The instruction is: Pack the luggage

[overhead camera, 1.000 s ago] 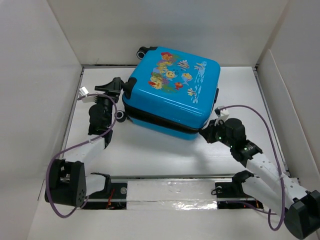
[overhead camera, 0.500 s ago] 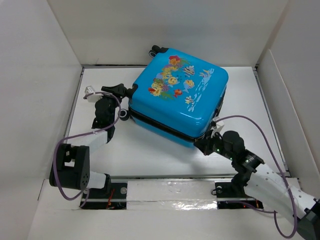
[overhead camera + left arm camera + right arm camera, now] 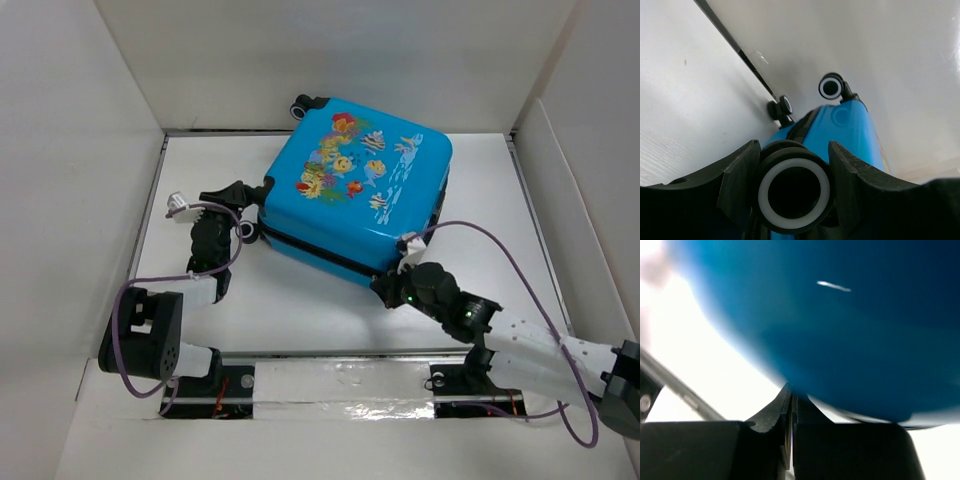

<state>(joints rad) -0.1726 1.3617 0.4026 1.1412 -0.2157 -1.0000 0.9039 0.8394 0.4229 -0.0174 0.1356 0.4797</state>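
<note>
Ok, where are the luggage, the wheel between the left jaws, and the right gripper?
luggage (image 3: 355,190): top external view, on the fish-printed lid.
wheel (image 3: 794,189): left wrist view, on its black hub inside the white ring.
right gripper (image 3: 790,396): right wrist view, where its closed tips meet.

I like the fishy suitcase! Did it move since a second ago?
Yes. The suitcase slid a little to the right: its far wheel now sits further right along the back wall.
</note>
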